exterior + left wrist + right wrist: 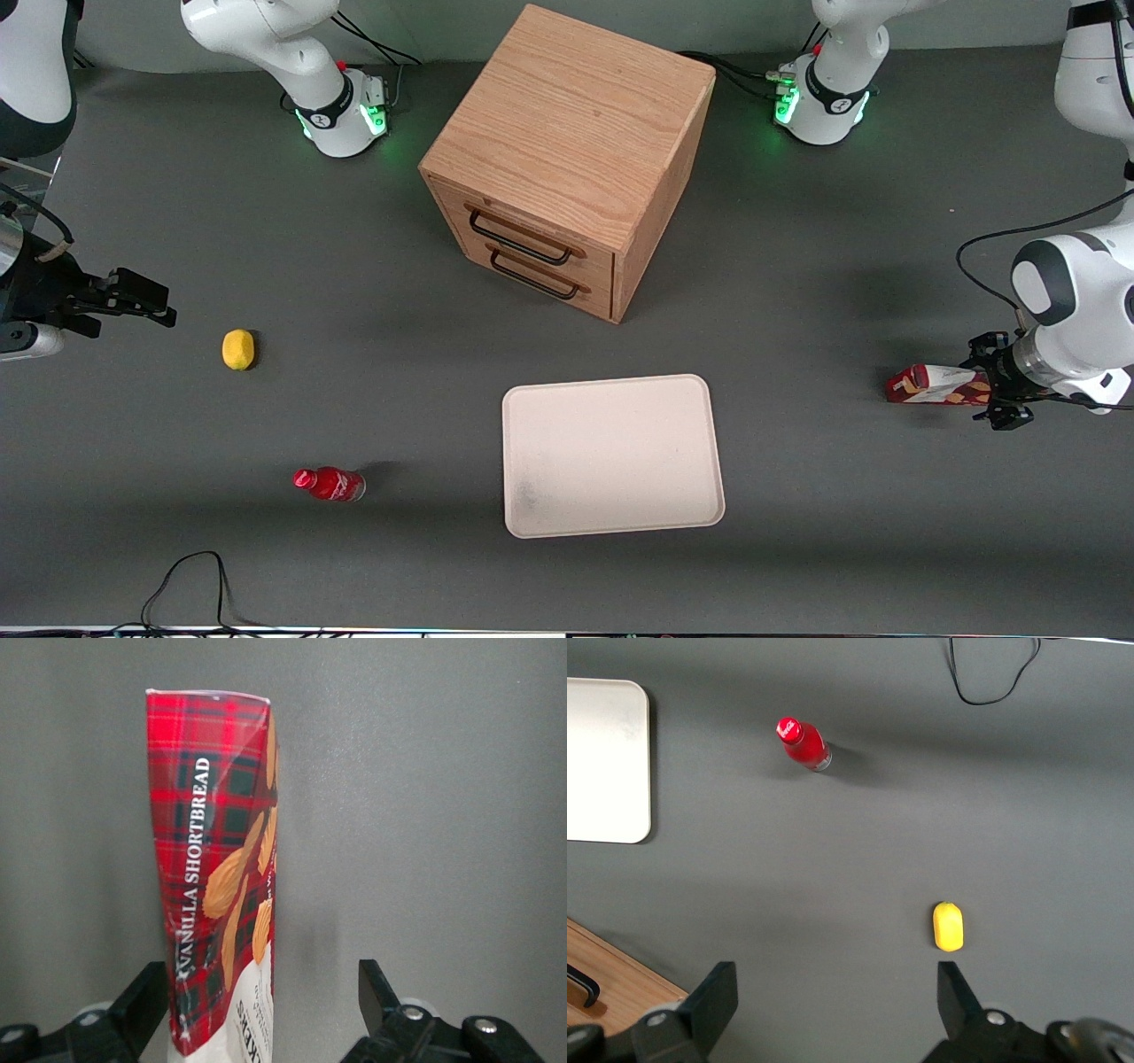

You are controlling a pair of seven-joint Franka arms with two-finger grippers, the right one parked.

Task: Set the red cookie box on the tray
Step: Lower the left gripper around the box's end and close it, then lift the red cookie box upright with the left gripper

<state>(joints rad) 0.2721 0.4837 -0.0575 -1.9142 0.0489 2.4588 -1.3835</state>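
The red cookie box [935,385] is a long slim tartan carton with cookie pictures. It lies at the working arm's end of the table, well away from the tray [611,456]. My left gripper [994,396] is at the box's end nearest that table edge. In the left wrist view the box [217,877] runs out from between the open gripper [263,979]. One finger [142,992] is against the box's side. The other finger [376,988] stands clear of it with grey table showing in the gap. The cream-white tray lies flat in front of the drawer cabinet, nearer the front camera.
A wooden two-drawer cabinet [567,159] stands mid-table, farther from the camera than the tray. A small red bottle [330,484] and a yellow fruit [237,349] lie toward the parked arm's end. A black cable [190,580] loops near the front edge.
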